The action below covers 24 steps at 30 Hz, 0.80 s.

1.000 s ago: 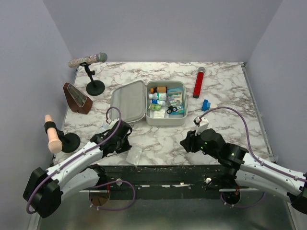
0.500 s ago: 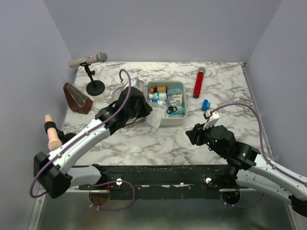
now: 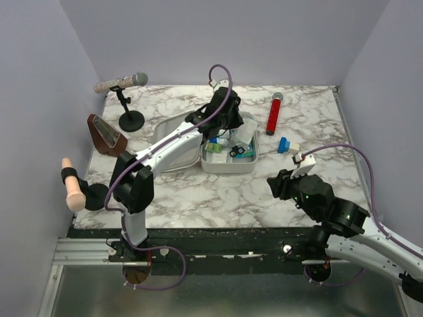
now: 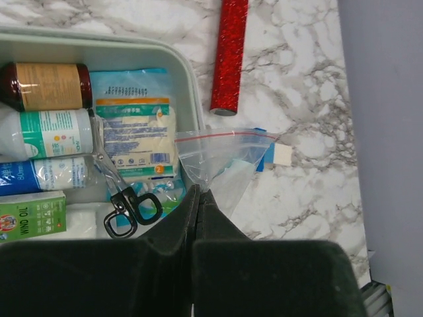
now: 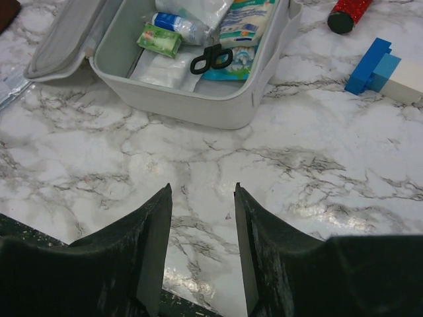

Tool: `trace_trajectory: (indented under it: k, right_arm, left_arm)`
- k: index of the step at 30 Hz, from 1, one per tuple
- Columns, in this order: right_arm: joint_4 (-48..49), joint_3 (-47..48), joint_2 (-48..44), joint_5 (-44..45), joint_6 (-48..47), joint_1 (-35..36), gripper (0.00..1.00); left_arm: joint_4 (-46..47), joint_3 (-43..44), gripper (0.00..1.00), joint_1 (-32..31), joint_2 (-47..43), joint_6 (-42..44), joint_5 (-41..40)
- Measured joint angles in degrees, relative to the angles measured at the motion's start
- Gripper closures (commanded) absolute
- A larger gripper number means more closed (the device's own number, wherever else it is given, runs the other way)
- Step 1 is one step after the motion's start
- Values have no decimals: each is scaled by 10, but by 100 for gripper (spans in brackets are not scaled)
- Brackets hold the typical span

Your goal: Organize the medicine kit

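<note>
Beneath the left pincer (image 4: 200, 191) pinching a bag (image 4: 221, 148) lies the medicine kit (image 4: 192, 99).

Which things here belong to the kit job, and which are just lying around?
Job: medicine kit, zip bag held by left gripper, bottles and scissors inside the kit.
Lying about: red tube, blue block, microphone, metronome.

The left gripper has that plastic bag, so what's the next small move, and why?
Probably lower the left gripper toward the medicine kit: the zip bag it pinches hangs over the kit's open inside.
</note>
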Motion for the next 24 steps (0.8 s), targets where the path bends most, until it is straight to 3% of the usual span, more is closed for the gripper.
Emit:
trace_trajectory:
  k: [7,20,21,24]
  right_arm:
    - [-18,0,-7,13,2,0,48]
    - [-19,0,4,20,2,0,48]
    - [-19,0,6,20,2,0,48]
    - [-19,0,12,20,2,0,48]
  left_arm:
    - [1,-2,100,0,87,-37,5]
    - [18,-93,100,-2,93,-81,17]
    - [18,-95,99,-3,93,-82,18]
    - [19,-98,74,-10,93,-86,21]
